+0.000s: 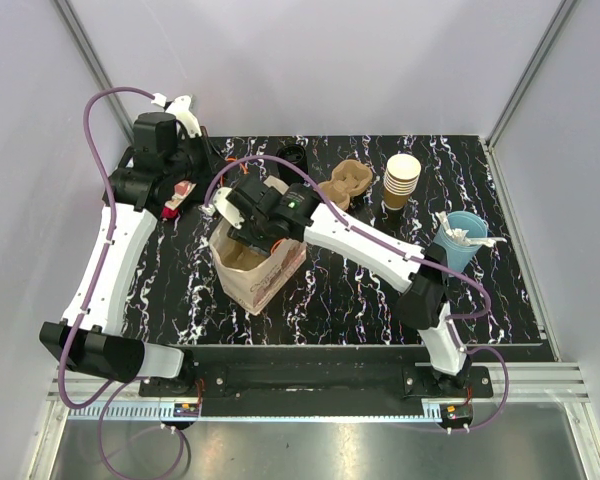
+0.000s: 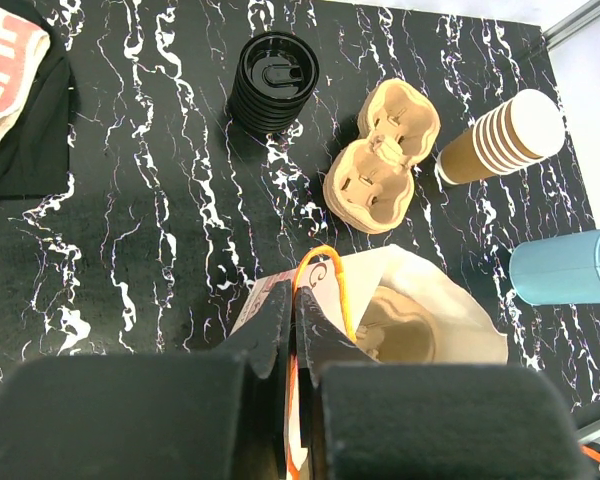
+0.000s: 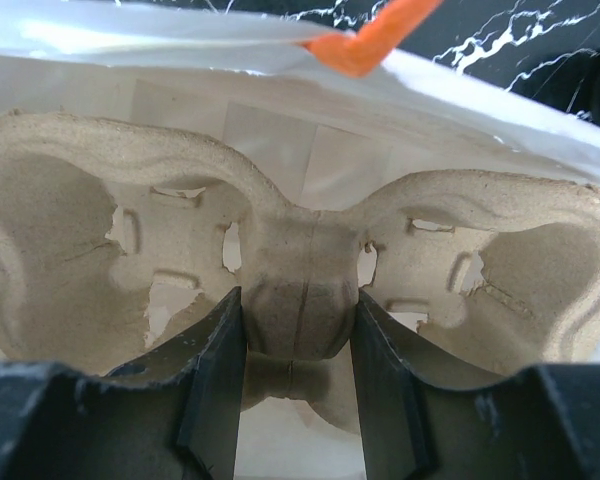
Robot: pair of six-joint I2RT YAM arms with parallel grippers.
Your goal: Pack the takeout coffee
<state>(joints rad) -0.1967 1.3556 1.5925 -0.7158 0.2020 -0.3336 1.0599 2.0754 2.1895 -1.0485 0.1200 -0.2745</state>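
The takeout coffee is out of view. A paper bag (image 1: 267, 282) with an orange handle (image 2: 332, 268) stands open at the table's middle. My left gripper (image 2: 298, 296) is shut near the bag's handle, clear of the rim. Inside the bag lies a pulp cup carrier (image 3: 80, 230), also seen in the left wrist view (image 2: 412, 325). My right gripper (image 3: 298, 312) reaches down into the bag. Its two fingers press on either side of the carrier's central hump. The bag's white inner wall (image 3: 280, 130) rises behind the carrier.
At the back stand a stack of black lids (image 1: 292, 155), spare pulp carriers (image 1: 345, 183) and a stack of lidless paper cups (image 1: 401, 178). A light blue cup (image 1: 462, 238) with stirrers is at the right. A red-lettered item (image 1: 183, 190) lies at the back left.
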